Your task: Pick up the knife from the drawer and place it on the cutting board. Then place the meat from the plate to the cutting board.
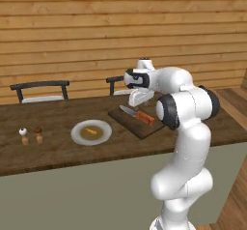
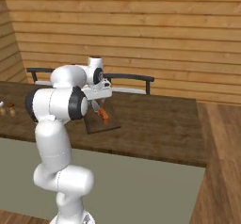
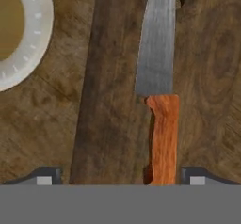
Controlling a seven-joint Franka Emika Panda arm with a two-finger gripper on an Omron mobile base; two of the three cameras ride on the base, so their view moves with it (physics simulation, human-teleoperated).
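Backdrop: a wall of horizontal honey-coloured wooden planks (image 1: 96,26), with two dark-framed chairs (image 1: 40,90) pushed up behind the table.

Surface: I am looking at a long table (image 1: 58,113) with a dark brown wood-grain top and a flat olive-grey front panel.

Item 1, cutting board (image 1: 137,119): a thin, flat rectangular slab of darker brown wood, lying at an angle on the table to the right of the plate. In the hand view I see its long edge as a dark band against the paler, knotted grain.

Item 2, knife (image 3: 160,86): lying flat on the cutting board. Smooth silver-grey pointed blade, streaked orange-red handle with a slightly curved belly.

Item 3, plate (image 1: 91,132): round, shallow, pale grey-white rim with fine radial ticks, brownish centre. It sits on the table just beside the board, not touching it.

Item 4, meat (image 1: 91,131): a tiny orange-yellow strip in the middle of the plate.

Item 5, two small shakers (image 1: 31,135): near the table's left end, well apart from the plate.

Item 6, gripper (image 3: 121,175): poised directly above the knife handle, fingers spread wide to either side of it, released, nothing grasped.
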